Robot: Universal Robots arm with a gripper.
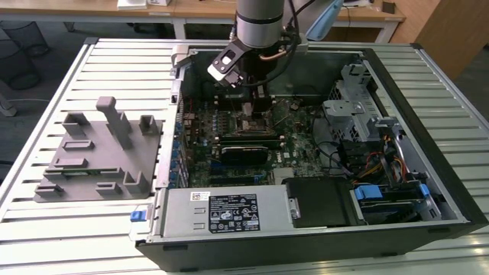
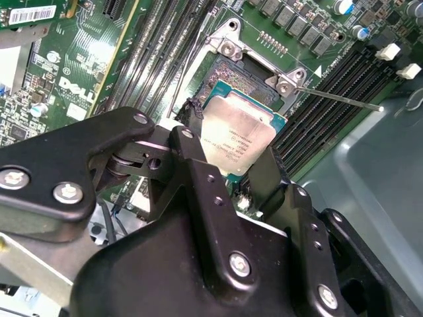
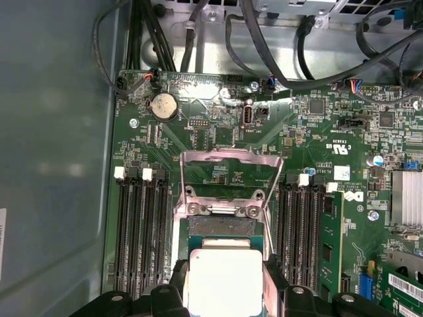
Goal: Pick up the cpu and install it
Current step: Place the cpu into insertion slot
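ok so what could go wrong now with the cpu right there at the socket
The gripper holds the silvery square cpu over the open metal-framed socket. I can't tell if it's square to it, so a skewed drop might bend contacts. The raised metal load plate stands close by, so the gripper could knock it.

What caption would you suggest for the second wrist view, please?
Gripper holding the cpu over the open socket on the green motherboard.
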